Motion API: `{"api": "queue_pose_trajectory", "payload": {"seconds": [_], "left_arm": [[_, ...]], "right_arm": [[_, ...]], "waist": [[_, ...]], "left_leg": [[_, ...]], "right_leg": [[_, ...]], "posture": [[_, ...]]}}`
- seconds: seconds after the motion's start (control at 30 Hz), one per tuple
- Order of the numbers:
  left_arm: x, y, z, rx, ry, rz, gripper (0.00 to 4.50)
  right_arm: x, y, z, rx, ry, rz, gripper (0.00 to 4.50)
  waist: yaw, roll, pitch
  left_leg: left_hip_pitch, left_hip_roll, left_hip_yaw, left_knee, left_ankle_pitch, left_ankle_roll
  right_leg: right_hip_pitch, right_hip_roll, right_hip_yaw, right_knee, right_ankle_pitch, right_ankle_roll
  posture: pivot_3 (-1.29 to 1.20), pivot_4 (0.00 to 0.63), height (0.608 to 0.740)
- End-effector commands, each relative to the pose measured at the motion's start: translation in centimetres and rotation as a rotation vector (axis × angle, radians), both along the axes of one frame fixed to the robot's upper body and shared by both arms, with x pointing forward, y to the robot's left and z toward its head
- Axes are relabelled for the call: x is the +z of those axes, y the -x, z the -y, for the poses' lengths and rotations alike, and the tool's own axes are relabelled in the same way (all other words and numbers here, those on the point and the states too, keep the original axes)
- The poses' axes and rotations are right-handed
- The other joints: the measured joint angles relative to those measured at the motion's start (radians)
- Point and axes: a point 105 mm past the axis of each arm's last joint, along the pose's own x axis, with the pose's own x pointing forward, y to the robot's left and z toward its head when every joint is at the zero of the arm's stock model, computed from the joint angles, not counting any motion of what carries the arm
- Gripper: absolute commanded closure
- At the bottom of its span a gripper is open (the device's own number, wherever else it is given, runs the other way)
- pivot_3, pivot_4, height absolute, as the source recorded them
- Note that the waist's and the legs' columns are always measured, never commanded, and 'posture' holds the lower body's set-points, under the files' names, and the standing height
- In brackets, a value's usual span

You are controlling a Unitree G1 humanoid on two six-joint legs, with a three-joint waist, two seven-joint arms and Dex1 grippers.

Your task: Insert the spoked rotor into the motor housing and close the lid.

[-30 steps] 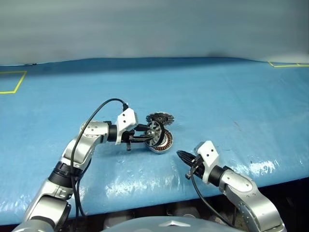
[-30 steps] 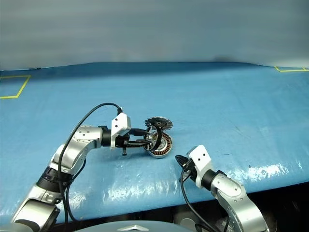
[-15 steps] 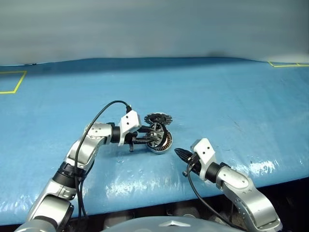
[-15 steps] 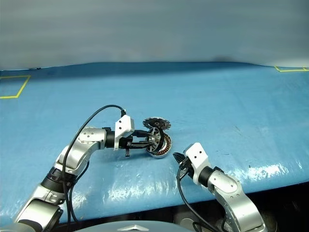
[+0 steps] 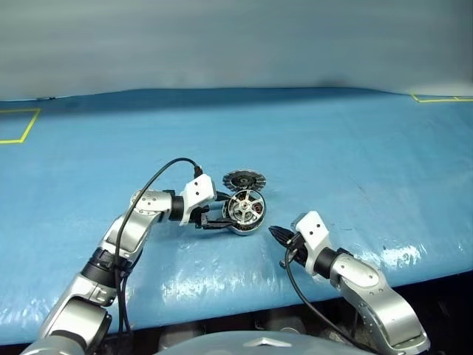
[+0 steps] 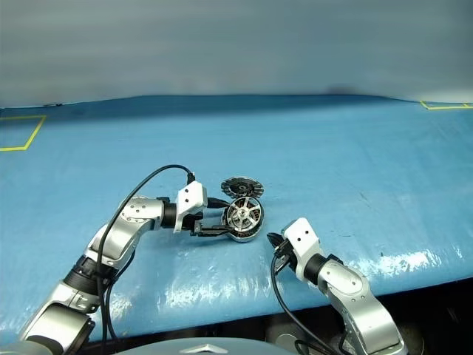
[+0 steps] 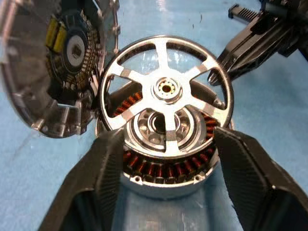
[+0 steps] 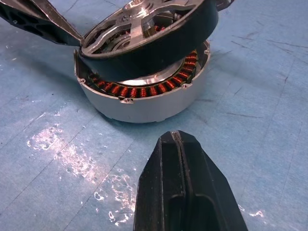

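Risk of jamming: spoked rotor [image 7: 166, 90] resting tilted on motor housing [image 8: 144, 103] at mid-table, not seated (lid [image 5: 243, 180] just beyond, far side), left gripper [image 7: 168, 159] spread apart around housing without clamping, right gripper [image 8: 179, 144] pressed together nearby, so any careless push could wedge it crooked.

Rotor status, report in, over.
Left gripper open, jaws either side of motor housing. Right gripper shut, idle nearby. Spoked rotor sits tilted on housing, not seated. Lid beside it, off.
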Motion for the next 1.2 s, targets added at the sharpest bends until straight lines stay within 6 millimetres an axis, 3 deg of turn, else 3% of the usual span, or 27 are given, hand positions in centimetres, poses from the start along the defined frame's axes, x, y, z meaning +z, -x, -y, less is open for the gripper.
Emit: {"api": "queue_pose_trajectory", "payload": {"seconds": [0.03, 0.17, 0.27, 0.53, 0.67, 0.87, 1.03, 1.2], "left_arm": [[1.9, -0.5, 0.2, -0.005, 0.061, 0.062, 0.89], [4.4, -0.9, 0.1, 0.033, 0.174, 0.101, 0.89], [5.4, 0.0, 0.0, 0.009, 0.238, 0.067, 0.89], [4.9, 2.1, 0.0, -0.063, 0.179, 0.052, 0.89], [4.3, 1.3, 0.7, -0.037, 0.106, 0.098, 0.89], [3.2, 2.3, 1.5, -0.116, 0.044, 0.092, 0.89], [5.0, 2.4, 1.6, -0.108, 0.202, 0.091, 0.89], [4.1, 2.9, 0.3, -0.075, 0.228, 0.062, 0.89]], "right_arm": [[0.8, -0.1, -0.4, 0.012, -0.015, 0.04, 4.5], [0.9, -0.1, -0.4, 0.008, -0.02, 0.042, 4.5], [1.3, -0.2, -0.4, 0.005, -0.033, 0.053, 4.5], [1.9, -0.6, -0.2, 0.014, -0.036, 0.071, 4.5], [1.6, -0.7, -0.6, 0.03, -0.028, 0.066, 4.5], [1.5, -0.6, -0.7, 0.033, -0.019, 0.066, 4.5], [3.3, -0.8, -1.0, 0.013, -0.105, 0.119, 4.5], [4.7, -1.2, -2.7, 0.07, -0.146, 0.168, 4.5]], "waist": [[0.0, 0.0, 0.0], [0.0, 0.0, 0.0], [0.0, 0.0, 0.001], [-0.001, 0.0, 0.001], [0.002, 0.0, 0.001], [0.001, 0.0, 0.001], [0.001, 0.0, 0.001], [-0.007, 0.001, 0.001]], "left_leg": [[0.0, 0.0, 0.0, 0.0, 0.0, 0.0], [-0.001, 0.0, 0.0, 0.0, 0.0, 0.0], [-0.001, 0.0, 0.0, 0.0, 0.0, 0.0], [-0.001, 0.0, 0.0, -0.001, 0.0, 0.0], [-0.001, 0.0, 0.0, -0.001, 0.0, 0.0], [-0.001, 0.0, 0.0, -0.002, 0.0, 0.0], [-0.001, 0.0, 0.0, -0.002, 0.0, 0.0], [0.0, 0.0, 0.0, -0.002, 0.0, 0.0]], "right_leg": [[0.0, 0.0, 0.0, 0.0, 0.0, 0.0], [0.0, 0.0, 0.0, 0.0, 0.0, 0.0], [-0.001, 0.0, 0.0, 0.0, 0.0, 0.0], [-0.001, 0.0, 0.0, 0.0, 0.0, 0.0], [0.0, 0.0, 0.0, -0.001, 0.0, 0.0], [-0.001, 0.0, 0.0, -0.001, 0.0, 0.0], [-0.001, 0.0, 0.0, -0.001, 0.0, -0.001], [-0.001, 0.0, 0.0, -0.001, 0.0, -0.001]], "posture": [[0.0, 0.15, 0.74], [0.0, 0.15, 0.74], [0.0, 0.15, 0.74], [0.0, 0.15, 0.74], [0.0, 0.15, 0.74], [0.0, 0.15, 0.74], [0.0, 0.15, 0.74], [0.0, 0.15, 0.74]]}}
